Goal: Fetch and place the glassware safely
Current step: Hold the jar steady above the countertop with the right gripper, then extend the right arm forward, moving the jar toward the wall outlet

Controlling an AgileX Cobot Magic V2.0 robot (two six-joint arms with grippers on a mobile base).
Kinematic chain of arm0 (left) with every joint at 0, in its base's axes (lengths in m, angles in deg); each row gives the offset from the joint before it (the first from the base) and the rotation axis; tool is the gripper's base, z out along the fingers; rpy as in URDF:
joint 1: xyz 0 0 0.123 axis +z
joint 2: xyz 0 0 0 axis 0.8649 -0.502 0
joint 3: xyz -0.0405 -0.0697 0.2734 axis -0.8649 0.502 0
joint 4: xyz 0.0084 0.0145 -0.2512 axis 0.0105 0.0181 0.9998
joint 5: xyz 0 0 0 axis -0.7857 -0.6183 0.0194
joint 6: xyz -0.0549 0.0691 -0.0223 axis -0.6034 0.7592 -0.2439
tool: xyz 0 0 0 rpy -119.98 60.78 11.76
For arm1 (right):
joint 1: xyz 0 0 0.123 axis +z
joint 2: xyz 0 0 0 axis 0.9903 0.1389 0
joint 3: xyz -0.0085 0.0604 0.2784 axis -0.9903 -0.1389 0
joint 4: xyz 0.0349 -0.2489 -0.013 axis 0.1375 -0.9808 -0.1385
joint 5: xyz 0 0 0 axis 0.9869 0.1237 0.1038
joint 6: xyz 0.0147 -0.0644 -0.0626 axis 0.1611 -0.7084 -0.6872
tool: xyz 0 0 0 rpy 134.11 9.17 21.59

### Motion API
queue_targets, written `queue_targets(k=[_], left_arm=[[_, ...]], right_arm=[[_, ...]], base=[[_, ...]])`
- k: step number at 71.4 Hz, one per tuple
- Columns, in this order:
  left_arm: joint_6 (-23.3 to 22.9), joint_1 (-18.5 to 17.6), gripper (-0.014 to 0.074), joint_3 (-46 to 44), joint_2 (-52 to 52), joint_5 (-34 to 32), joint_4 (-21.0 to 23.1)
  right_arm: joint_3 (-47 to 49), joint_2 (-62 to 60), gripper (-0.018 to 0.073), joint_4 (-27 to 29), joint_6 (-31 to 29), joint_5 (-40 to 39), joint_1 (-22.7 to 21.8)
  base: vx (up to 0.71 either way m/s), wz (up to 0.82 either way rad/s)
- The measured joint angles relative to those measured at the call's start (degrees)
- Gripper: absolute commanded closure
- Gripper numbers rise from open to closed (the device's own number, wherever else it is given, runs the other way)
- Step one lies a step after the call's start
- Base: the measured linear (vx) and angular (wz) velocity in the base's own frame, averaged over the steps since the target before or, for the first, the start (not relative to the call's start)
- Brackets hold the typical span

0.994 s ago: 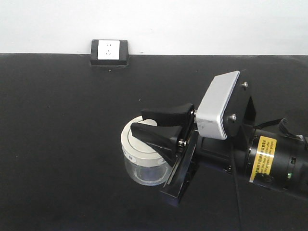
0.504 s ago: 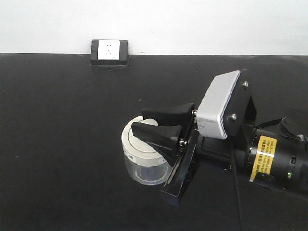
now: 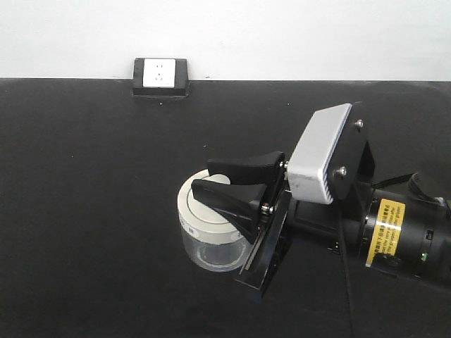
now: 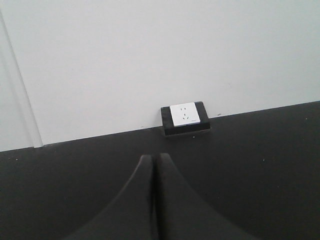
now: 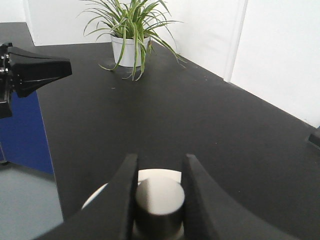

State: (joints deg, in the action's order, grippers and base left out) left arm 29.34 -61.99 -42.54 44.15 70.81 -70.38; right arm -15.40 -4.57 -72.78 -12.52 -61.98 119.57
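The right gripper [image 5: 160,165] is clamping its fingers [image 5: 120,200] onto either side of the knob [image 5: 160,197] on the jar's lid [image 3: 199,211]. In the right wrist view the frame's lower edge is cutting the finger bases off. Only slivers of the lid are showing around the knob, and the glass below is hidden entirely.

From the front, the jar [image 3: 208,246] is hanging upright above the black bench [image 3: 84,211], a little below the middle of the frame. The fingers and the gripper's black body are covering its right side, and what is inside the glass is hard to make out. The arm is reaching in from the right, and its rear is running out of the frame.

The left gripper [image 4: 153,160] is holding its fingers pressed together with nothing between them. They are hanging over bare bench, their lower part cut off by the frame.

Farther back, a socket [image 3: 160,74] in a black housing is sitting at the bench's far edge against a white wall [image 4: 150,60]. A potted plant [image 5: 131,35] is standing at the far end of the bench in the right wrist view. A black part at that view's left edge belongs to the left gripper.
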Motion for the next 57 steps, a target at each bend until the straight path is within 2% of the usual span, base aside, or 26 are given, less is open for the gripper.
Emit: queue_targets(k=[57], left_arm=[[0.0,0.0,0.0603,0.0,0.0,0.0,0.0]], right_arm=[[0.0,0.0,0.0559,0.0,-0.4,0.2,0.0]], base=[[0.00,0.00]])
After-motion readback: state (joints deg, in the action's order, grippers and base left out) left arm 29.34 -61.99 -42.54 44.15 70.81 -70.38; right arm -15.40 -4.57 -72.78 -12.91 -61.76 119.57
